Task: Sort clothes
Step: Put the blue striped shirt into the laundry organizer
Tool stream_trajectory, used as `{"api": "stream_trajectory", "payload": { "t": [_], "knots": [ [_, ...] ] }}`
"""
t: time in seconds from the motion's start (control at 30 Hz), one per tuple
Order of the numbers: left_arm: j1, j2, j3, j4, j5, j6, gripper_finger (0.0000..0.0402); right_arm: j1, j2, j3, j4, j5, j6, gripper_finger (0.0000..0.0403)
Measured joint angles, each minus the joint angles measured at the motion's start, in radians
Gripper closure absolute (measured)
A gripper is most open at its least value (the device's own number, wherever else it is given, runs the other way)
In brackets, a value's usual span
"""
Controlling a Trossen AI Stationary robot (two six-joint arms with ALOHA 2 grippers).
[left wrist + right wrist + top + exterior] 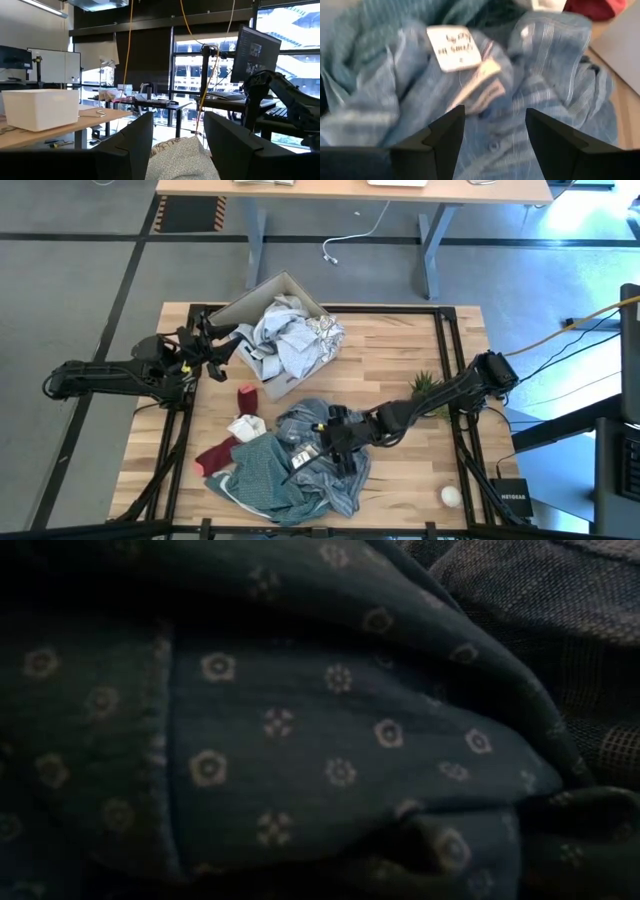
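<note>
The clothes lie in two lots: a loose heap [290, 465] of light blue, teal-green and dark red pieces near the tabletop's front edge, left of centre; a second lot of white patterned and grey fabric [295, 340] stuffed in the cardboard box [262, 298] by the back-left corner; risk, as I judge it: heap is tangled, so a pinch on the light blue shirt [485, 100] w/ its white label [454, 47] could drag neighbours along, or catch only a thin fold and slip; the right gripper [335, 442] hangs just over that shirt, jaws about half open, empty, not yet touching as far as the wrist view shows; the left gripper [215, 350] sits at the box's left side, jaws also apart, patterned cloth [182, 160] showing between its fingers but not clamped; a careless close there could pull fabric back out.
</note>
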State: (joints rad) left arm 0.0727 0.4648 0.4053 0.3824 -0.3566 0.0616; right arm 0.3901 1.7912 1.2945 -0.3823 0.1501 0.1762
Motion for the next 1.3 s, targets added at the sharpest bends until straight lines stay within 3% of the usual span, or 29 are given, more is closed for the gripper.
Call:
{"api": "stream_trajectory", "payload": {
  "t": [0.13, 0.47, 0.63, 0.8, 0.9, 1.0, 1.17, 1.3],
  "knots": [
    [0.0, 0.0, 0.0, -0.007, 0.0, -0.019, 0.0231, 0.002, 0.0, 0.021, 0.046, -0.016, 0.041, 0.0157],
    [0.0, 0.001, -0.001, -0.016, 0.001, -0.033, 0.0231, 0.015, 0.066, 0.021, 0.061, -0.063, 0.135, 0.0045],
    [0.0, 0.001, -0.002, -0.024, 0.001, -0.036, 0.0231, 0.002, 0.14, 0.02, 0.008, -0.054, 0.107, 0.0034],
    [0.0, 0.001, -0.002, -0.022, 0.001, -0.033, 0.0231, -0.045, 0.16, 0.02, -0.035, -0.143, 0.096, 0.0036],
    [0.0, 0.001, -0.002, -0.023, 0.001, -0.035, 0.0231, -0.062, 0.159, 0.021, -0.065, -0.134, 0.048, 0.0058],
    [0.0, 0.001, -0.002, -0.023, 0.001, -0.036, 0.0231, -0.083, 0.159, 0.021, -0.077, -0.136, 0.026, 0.0106],
    [0.0, 0.001, -0.002, -0.026, 0.001, -0.037, 0.0231, -0.114, 0.159, 0.021, -0.103, -0.133, 0.012, 0.0219],
    [0.0, 0.001, -0.002, -0.028, 0.001, -0.055, 0.0231, -0.127, 0.159, 0.021, -0.16, -0.065, -0.009, 0.0331]
  ]
}}
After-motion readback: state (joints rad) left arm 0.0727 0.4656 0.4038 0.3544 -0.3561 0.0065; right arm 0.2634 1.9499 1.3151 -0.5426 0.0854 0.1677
